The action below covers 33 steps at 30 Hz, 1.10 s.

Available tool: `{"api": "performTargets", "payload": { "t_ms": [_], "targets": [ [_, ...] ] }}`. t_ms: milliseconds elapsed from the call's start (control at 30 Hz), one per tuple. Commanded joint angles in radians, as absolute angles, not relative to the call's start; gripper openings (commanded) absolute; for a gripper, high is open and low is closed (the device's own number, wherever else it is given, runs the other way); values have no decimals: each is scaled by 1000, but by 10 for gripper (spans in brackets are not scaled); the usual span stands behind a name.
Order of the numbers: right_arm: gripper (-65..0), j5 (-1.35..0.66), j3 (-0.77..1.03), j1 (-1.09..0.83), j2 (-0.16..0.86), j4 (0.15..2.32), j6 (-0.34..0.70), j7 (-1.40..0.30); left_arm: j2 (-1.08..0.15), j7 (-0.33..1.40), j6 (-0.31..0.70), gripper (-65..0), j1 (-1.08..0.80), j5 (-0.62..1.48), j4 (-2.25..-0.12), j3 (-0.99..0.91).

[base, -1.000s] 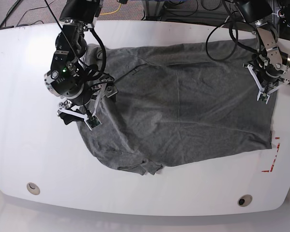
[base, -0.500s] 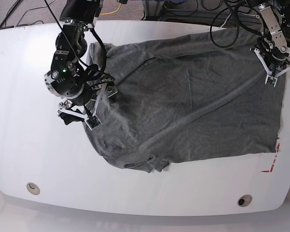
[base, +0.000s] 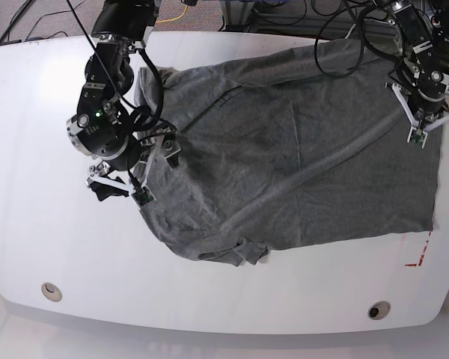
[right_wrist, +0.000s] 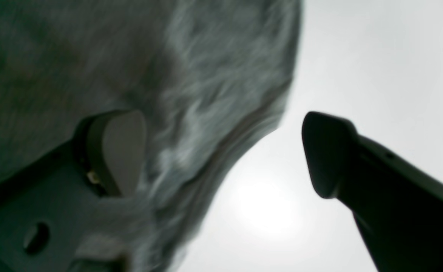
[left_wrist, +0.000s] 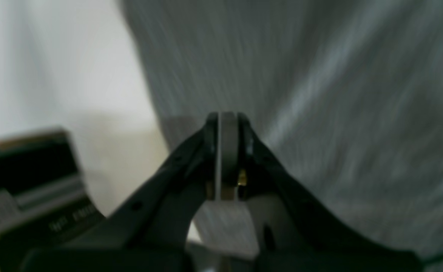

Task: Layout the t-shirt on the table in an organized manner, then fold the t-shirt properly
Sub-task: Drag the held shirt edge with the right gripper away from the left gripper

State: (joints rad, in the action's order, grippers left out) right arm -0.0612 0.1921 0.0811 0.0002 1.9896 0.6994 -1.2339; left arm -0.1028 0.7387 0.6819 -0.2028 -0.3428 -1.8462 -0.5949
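The grey t-shirt (base: 299, 164) lies spread over most of the white table (base: 45, 224), with creases running diagonally and a bunched sleeve at its front edge. My left gripper (base: 423, 131) is at the shirt's far right edge, and in the left wrist view it (left_wrist: 227, 151) is shut and empty above the t-shirt (left_wrist: 338, 94). My right gripper (base: 120, 188) is open at the shirt's left edge. In the right wrist view it (right_wrist: 221, 151) has one finger (right_wrist: 117, 151) over the t-shirt (right_wrist: 187, 75) and the other over bare table (right_wrist: 357, 56).
A red tape corner (base: 420, 260) marks the table at the front right, just past the shirt's corner. Two round cable holes (base: 51, 291) (base: 379, 310) sit near the front edge. Cables and equipment lie beyond the table's far edge.
My left gripper pulled the shirt's right edge toward the far right, then came slightly nearer. The shirt slid right and stretched flatter. My right gripper stayed open at the left edge.
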Motion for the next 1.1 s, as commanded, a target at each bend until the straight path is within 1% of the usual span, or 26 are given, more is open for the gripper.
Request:
{"api": "performTargets", "payload": {
  "t_ms": [0,133,233,333,400,533,567,600,800,867,1067],
  "targets": [
    [-24,-71,191,151,4,1997,698,-1208,-114,730,674,-646,-142,-346,-1867,-599],
    [-35,-70,189,232,4,1942,698,-1208,-113,730,674,-646,-77,-346,-1867,-599],
    [-120,-70,186,323,4,1848,698,-1207,-113,730,674,-646,-18,-348,-1860,-588],
    [-276,-70,188,412,1,1722,698,-1193,-113,730,668,-646,28,-354,-1856,-556],
    [-404,-73,188,472,-1,1615,698,-1148,-113,730,668,-646,45,-354,-1856,-538],
    [-590,-70,186,561,-13,1394,698,-1043,-113,730,668,-646,67,-354,-1856,-501],
    [-610,-70,186,579,-15,1346,698,-1026,-113,730,668,-646,71,-354,-1856,-493],
    [-621,-70,186,611,-16,1273,698,-1003,-113,730,668,-646,74,-354,-1856,-487],
    [-621,-76,191,704,-18,987,698,-888,-113,730,668,-646,74,-354,-1857,-484],
    [-621,-73,188,737,-19,869,698,-822,-113,730,668,-646,73,-354,-1857,-487],
    [-621,-70,188,788,-19,657,698,-697,-114,736,668,-646,56,-354,-1857,-490]
  ]
}}
